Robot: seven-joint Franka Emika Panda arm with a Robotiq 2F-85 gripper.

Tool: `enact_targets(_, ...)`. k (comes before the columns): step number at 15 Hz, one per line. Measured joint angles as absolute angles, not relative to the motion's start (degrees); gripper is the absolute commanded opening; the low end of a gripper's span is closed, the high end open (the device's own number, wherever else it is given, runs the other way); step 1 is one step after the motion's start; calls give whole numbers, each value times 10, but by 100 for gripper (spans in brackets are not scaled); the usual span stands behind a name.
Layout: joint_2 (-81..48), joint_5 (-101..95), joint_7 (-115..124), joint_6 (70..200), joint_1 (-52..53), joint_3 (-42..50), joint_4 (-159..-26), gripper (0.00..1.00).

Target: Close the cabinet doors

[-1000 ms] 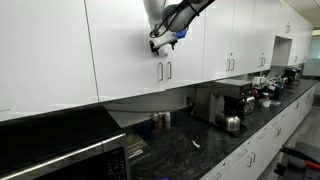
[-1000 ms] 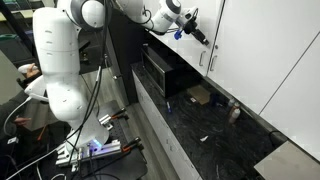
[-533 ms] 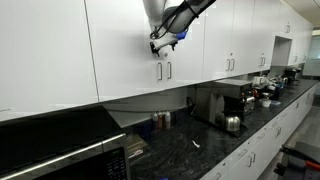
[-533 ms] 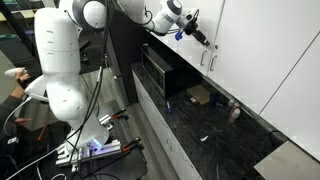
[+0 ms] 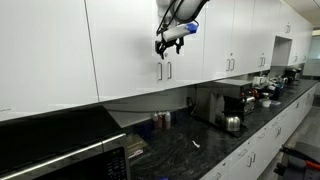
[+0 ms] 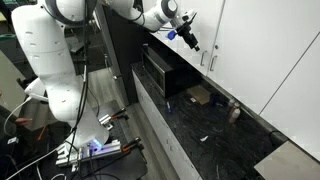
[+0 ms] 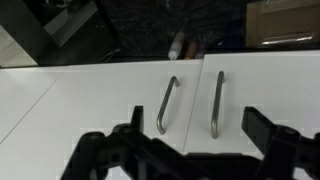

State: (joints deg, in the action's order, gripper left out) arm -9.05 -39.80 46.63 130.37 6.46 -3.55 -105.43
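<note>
The two white upper cabinet doors [image 5: 150, 45] [image 6: 240, 45] lie flush with the row of cabinets, their silver bar handles [image 5: 165, 70] [image 7: 190, 103] side by side at the seam. My gripper [image 5: 168, 42] [image 6: 188, 40] [image 7: 195, 135] hangs just in front of the doors, slightly above the handles. Its fingers are spread wide and hold nothing. In the wrist view both handles [image 7: 168, 105] [image 7: 216, 103] show between the dark finger tips, apart from them.
A black countertop [image 5: 200, 150] runs beneath, with a coffee machine [image 5: 225, 103], a kettle [image 5: 233, 123] and small bottles [image 5: 161, 120]. A microwave [image 5: 70, 160] sits at the near end. The robot base and cables [image 6: 70, 110] stand beside the counter.
The gripper has moved a little away from the doors and along the row, and the arm has lowered slightly. The doors look the same.
</note>
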Motion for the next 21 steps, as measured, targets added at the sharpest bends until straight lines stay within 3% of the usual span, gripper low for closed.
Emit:
enact_targets(9, 59, -59, 92, 1275, 11, 15, -1177, 100)
enact_targets(21, 61, -52, 78, 1271, 9, 19, -1176, 100)
